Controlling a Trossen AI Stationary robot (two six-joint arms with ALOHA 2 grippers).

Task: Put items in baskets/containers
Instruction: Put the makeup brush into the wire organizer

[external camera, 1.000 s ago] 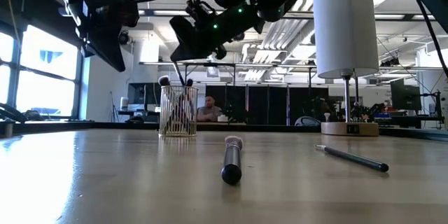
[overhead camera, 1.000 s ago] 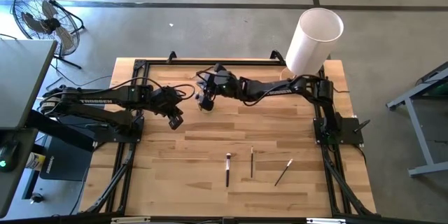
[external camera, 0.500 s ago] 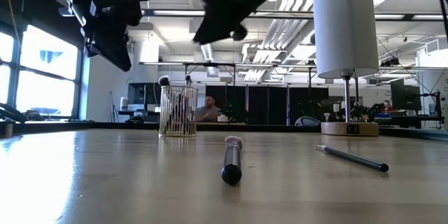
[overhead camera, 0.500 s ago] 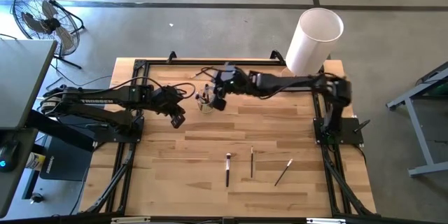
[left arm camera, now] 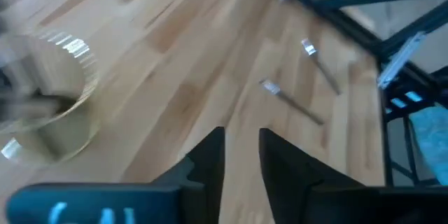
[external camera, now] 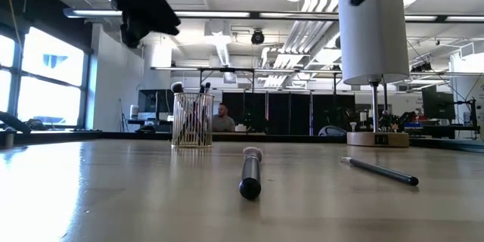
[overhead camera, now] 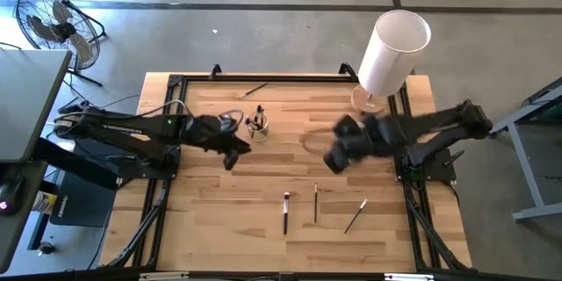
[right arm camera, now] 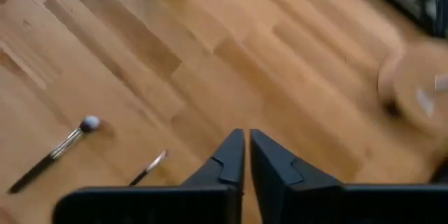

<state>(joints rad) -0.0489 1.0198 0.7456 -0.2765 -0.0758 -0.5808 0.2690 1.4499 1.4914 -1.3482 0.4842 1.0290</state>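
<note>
High view shows the wooden worktop [overhead camera: 211, 228] with a small clear cup [overhead camera: 257, 126] standing toward its far side, left of centre, several brushes upright inside it. The left pincer [overhead camera: 231, 151] hangs just beside the cup on its near-left side; in the left wrist view its two dark fingers [left arm camera: 210, 155] stand a narrow gap apart with nothing between them, the cup [left arm camera: 49, 105] close by. The right pincer [overhead camera: 335, 157] hovers over the middle of the worktop, well apart from the cup; the right wrist view shows its fingers [right arm camera: 231, 155] almost together, empty, above bare wood. Three brushes lie loose near the front edge: a thick dark brush [overhead camera: 285, 212], a thin stick [overhead camera: 316, 203] just beside it, and a slanted one [overhead camera: 356, 215] farther right. One more stick [overhead camera: 254, 91] lies by the far edge behind the cup. A tall white cylinder [overhead camera: 392, 51] stands at the far right corner.
</note>
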